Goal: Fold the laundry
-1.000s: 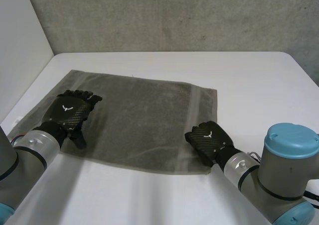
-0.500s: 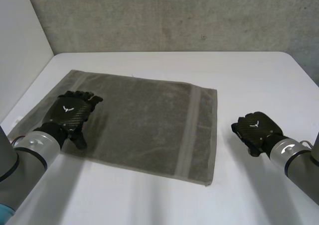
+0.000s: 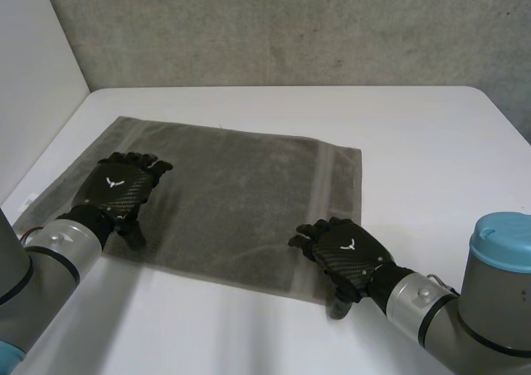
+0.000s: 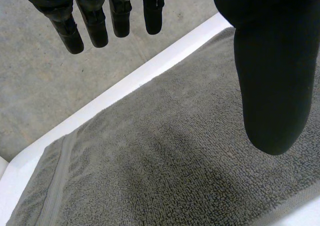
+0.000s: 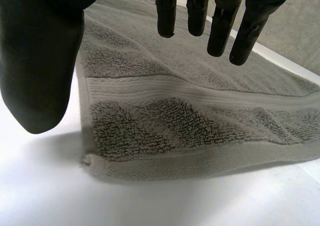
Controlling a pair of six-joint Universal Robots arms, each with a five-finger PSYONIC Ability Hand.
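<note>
The grey towel [image 3: 241, 201] lies flat across the left and middle of the white table [image 3: 415, 143], where it lay half a second ago. The left hand [image 3: 116, 188] stays at the towel's left end, at the frame's left, fingers [image 4: 92, 26] straight and released over the cloth [image 4: 165, 166]. The right hand [image 3: 344, 250] has changed: half a second ago it was out on bare table at the right, and now it sits at lower centre-right over the towel's near right corner. Its fingers [image 5: 220, 31] are straight and spread, the thumb held apart, grasping nothing, with the hemmed corner [image 5: 175, 126] under the palm.
</note>
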